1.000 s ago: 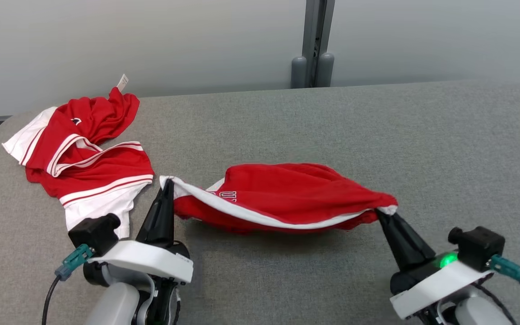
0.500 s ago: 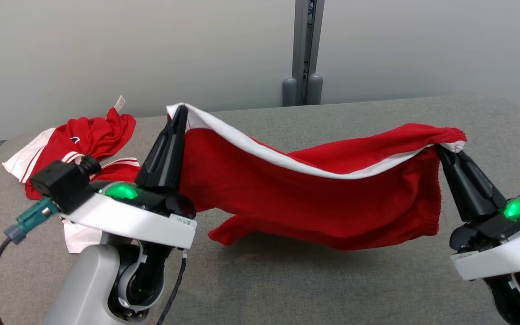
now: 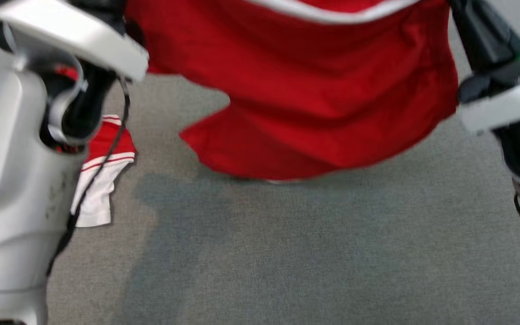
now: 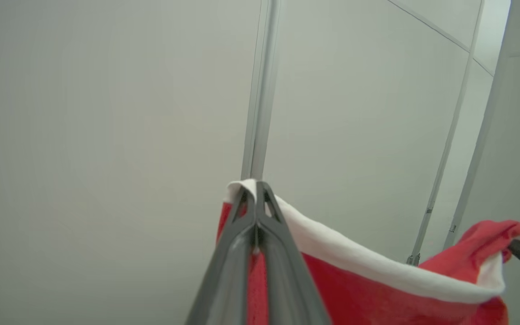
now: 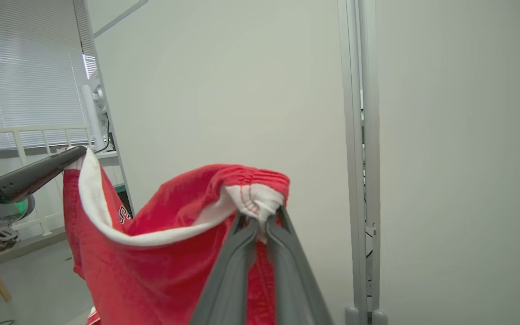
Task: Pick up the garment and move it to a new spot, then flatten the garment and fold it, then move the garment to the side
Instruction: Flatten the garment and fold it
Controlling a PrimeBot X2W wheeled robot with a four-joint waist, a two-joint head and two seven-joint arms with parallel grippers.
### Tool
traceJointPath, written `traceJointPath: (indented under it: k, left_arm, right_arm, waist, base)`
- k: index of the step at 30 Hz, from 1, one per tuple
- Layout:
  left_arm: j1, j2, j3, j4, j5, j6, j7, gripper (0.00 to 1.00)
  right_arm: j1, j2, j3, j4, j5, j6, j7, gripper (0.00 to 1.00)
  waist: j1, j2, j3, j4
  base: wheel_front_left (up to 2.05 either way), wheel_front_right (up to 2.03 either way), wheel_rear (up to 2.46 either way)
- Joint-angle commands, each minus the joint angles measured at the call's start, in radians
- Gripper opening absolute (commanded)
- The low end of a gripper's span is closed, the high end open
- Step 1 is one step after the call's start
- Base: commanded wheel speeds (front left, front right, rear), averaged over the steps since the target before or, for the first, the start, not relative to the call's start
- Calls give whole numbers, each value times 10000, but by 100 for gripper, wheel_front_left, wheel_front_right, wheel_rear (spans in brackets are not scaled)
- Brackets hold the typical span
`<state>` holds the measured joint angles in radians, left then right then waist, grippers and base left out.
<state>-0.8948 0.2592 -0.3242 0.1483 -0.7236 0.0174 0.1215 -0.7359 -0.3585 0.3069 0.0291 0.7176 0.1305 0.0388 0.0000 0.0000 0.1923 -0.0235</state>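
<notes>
Left end effector [image 4: 256, 187] and right end effector [image 5: 262, 220] each clench the garment [image 3: 314, 99], its top cropped in head view.

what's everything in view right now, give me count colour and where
held garment: one, red with a white band, hanging in the air between the two grippers above the table
second garment: one, red and white with stripes, lying on the table at the left, partly hidden behind the left arm
table: one, grey, under both garments
wall: pale grey panels, behind the held garment
post: one, grey, upright between the wall panels
blinds: one set, white, upper left of the right wrist view
left arm: one, pale grey, left edge of the head view
left gripper: one, dark, shut on the garment's white-banded corner
right gripper: one, dark, shut on the garment's other corner
</notes>
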Motion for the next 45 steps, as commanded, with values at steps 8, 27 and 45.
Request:
traceJointPath:
  k: [8,27,45]
  left_arm:
    - [-5089,-109,-18,3090,1572,-593,-1819,0]
    - [-3983,-1115,-338,5750,1195,-1469,-3862,0]
    - [2624,-715,-153,208,-71,-1482,-3862,0]
  right_arm:
    - [-5547,1554,284,4477,-1019,4,-1538,0]
    - [-5573,1976,1523,7925,-1011,5,-3052,0]
    - [-185,-150,1314,3412,197,5,-3040,0]
  waist:
    - [0,0,2742,-196]
    - [0,0,4359,595]
    - [0,0,2970,884]
  base:
    - [0,0,0]
    - [0,0,0]
    - [0,0,0]
